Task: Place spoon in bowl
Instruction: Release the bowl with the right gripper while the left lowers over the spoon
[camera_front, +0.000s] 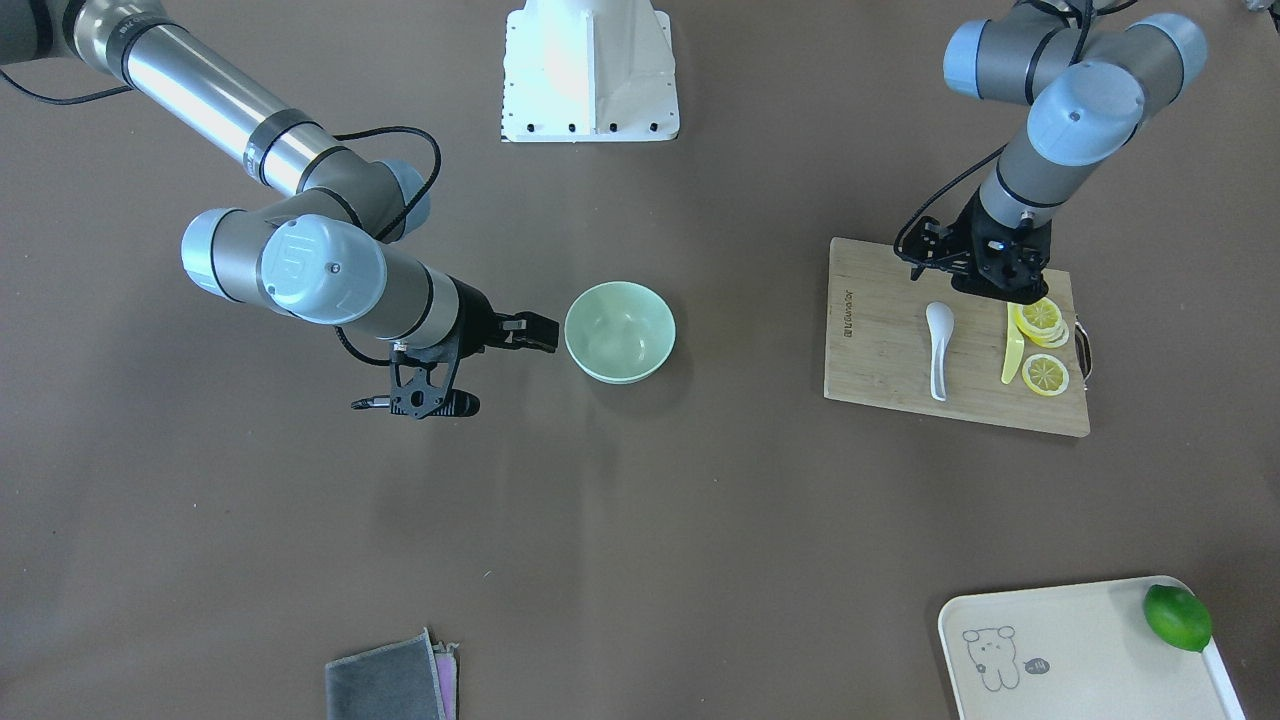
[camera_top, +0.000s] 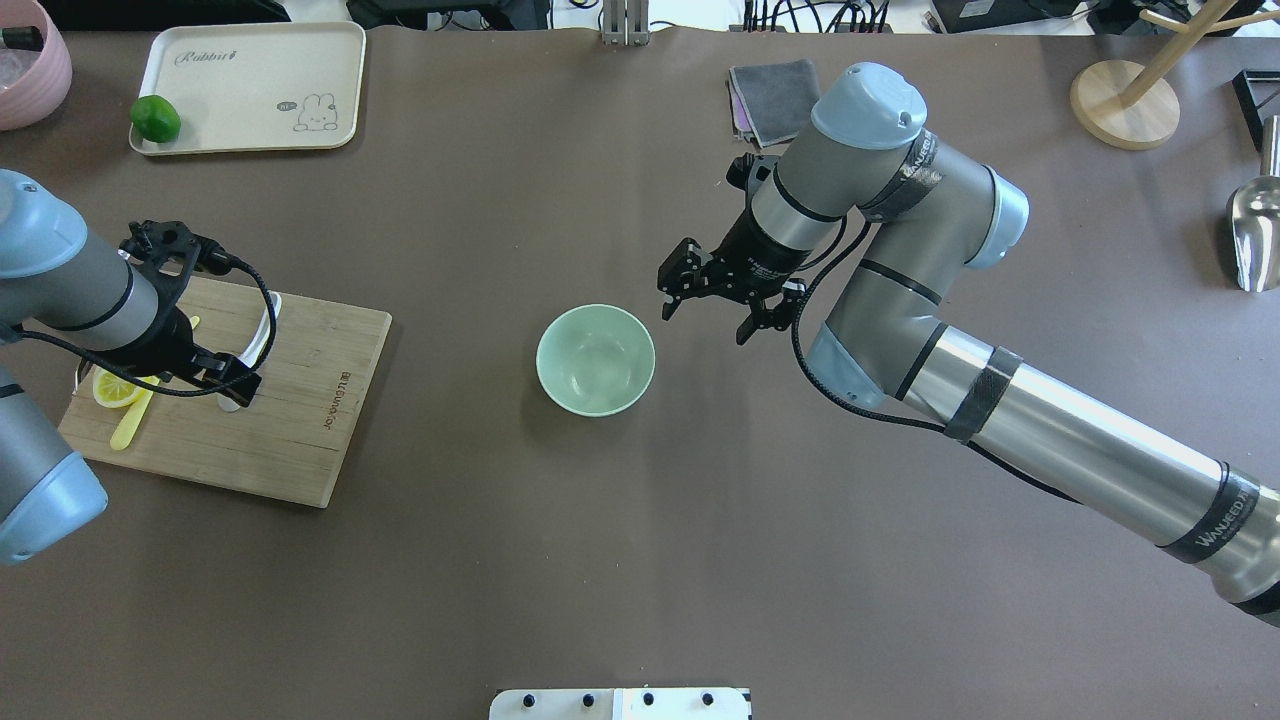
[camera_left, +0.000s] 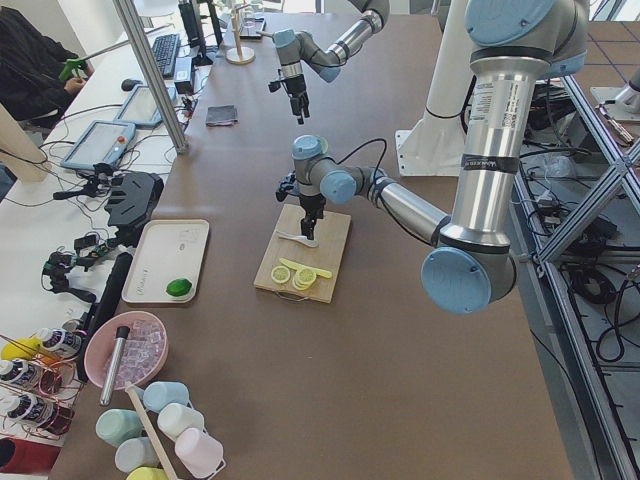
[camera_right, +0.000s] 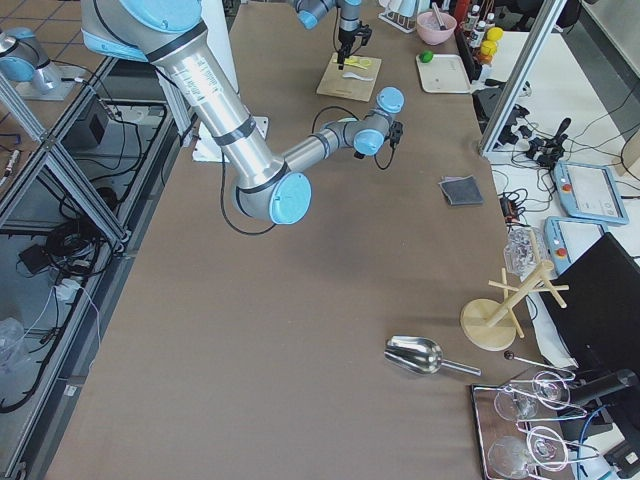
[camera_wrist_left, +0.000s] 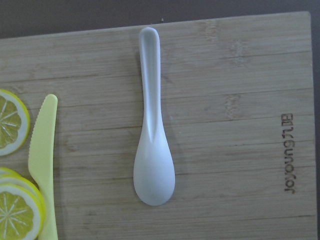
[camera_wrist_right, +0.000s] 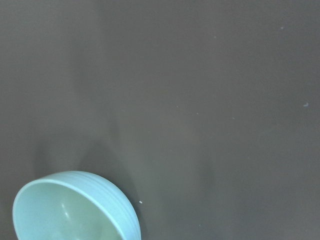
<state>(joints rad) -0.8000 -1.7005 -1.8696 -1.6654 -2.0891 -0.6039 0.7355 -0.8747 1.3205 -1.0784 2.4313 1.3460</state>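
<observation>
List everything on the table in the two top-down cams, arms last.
spoon: 1, white, on the cutting board, beside the knife
bowl: 1, mint green, empty, mid-table
cutting board: 1, wood, robot's left side
knife: 1, yellow, on the board
lemon slices: a few, yellow, on the board by the knife
tray: 1, cream, far left corner
lime: 1, green, on the tray
cloth: 1, grey, folded, far edge
scoop: 1, metal, right end
wooden stand: 1, far right
pink bowl: 1, far left corner
left gripper: above the board; can't tell whether open or shut
right gripper: open, beside the bowl, not touching
</observation>
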